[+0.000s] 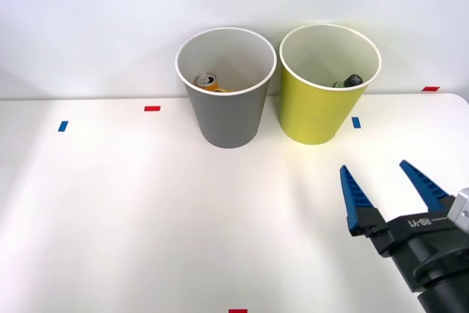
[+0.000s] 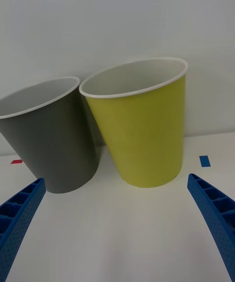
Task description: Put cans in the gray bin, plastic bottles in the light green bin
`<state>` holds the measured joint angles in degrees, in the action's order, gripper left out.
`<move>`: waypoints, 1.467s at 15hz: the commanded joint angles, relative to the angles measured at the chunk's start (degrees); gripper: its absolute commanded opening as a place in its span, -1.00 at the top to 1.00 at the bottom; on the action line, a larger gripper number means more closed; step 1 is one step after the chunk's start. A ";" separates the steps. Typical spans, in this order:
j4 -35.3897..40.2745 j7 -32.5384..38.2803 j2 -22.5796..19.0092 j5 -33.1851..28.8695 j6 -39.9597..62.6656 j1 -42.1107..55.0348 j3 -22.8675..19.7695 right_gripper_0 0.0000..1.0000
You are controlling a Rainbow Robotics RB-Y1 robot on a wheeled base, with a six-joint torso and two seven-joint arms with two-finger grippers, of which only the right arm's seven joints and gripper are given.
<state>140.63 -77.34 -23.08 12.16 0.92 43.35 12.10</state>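
Note:
The gray bin [image 1: 226, 86] stands at the back of the white table, with the orange-yellow can [image 1: 207, 81] lying inside it. Right beside it is the light green bin [image 1: 329, 84], and the plastic bottle's black cap [image 1: 352, 79] sits below its rim inside. My right gripper [image 1: 386, 181] hovers open and holding nothing at the front right of the table, in front of the green bin. In the wrist view the gray bin [image 2: 54, 135] and light green bin [image 2: 147, 125] stand side by side ahead of my blue fingers [image 2: 215, 218].
Small blue tape marks [image 1: 63, 126] and red tape marks [image 1: 152, 108] dot the white table [image 1: 146, 210]. A plain white wall rises right behind the bins.

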 commanded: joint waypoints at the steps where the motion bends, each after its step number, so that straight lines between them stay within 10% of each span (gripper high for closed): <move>1: -11.95 -0.79 4.45 -0.55 -10.06 -1.95 2.05 -1.00; 6: -28.57 -2.64 6.82 -2.14 -24.47 -5.82 2.31 -1.00; 15: -29.27 -5.98 10.16 -3.89 -24.91 -1.60 2.14 -1.00; 22: -41.22 5.27 17.37 -19.28 -36.25 -5.21 -1.99 -1.00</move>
<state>101.81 -74.39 -7.55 -4.03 -32.63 38.84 11.47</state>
